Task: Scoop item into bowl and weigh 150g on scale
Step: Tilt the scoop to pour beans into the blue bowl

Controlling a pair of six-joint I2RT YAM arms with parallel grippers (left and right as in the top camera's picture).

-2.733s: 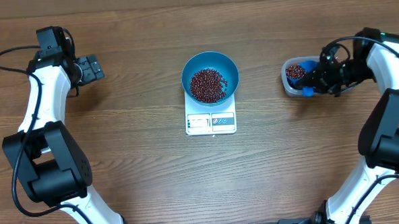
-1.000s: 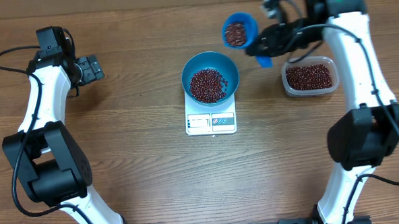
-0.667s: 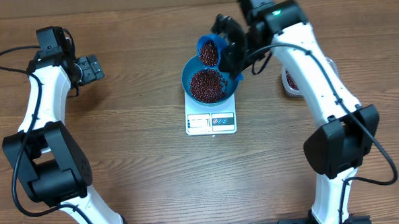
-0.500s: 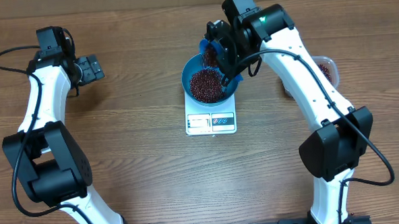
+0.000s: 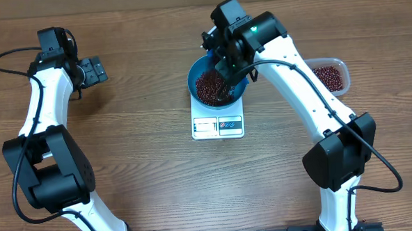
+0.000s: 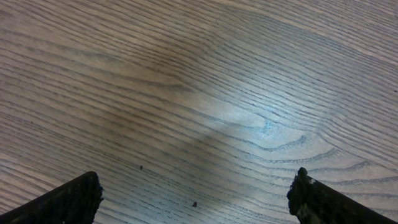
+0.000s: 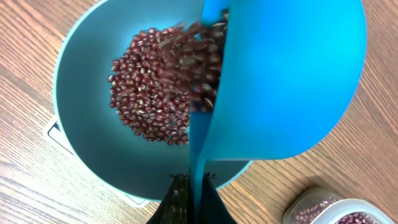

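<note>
Jaws of the right gripper (image 7: 191, 194) are pinched shut on the thin, edge-on handle of a small blue scoop (image 7: 292, 81), seen at the bottom centre of the right wrist view. Only the dark finger ends show there. The scoop is tipped over the bowl (image 7: 81, 74), and its smooth back fills the upper right of that frame, hiding the bowl's right side. Beans (image 7: 155, 93) lie heaped in the bowl; those at the scoop's lip are blurred. One white corner of the scale (image 7: 56, 132) peeks out at the left edge under the bowl, and the clear tub (image 7: 323, 211) is cut off by the lower right corner. In the overhead view the right gripper (image 5: 228, 55) covers the bowl's (image 5: 192, 78) upper right rim, and the scoop is almost wholly hidden beneath it. The scale (image 5: 217, 125) shows only its front panel below the bowl, its display too small to read. The tub (image 5: 329, 75) sits at the right, partly behind the arm. The left gripper (image 5: 92, 70) rests at the upper left, jaws spread wide and empty. In its wrist view the gripper (image 6: 196, 199) shows only two dark fingertips (image 6: 74, 202) at the lower corners, over the bare wooden table (image 6: 217, 93).
</note>
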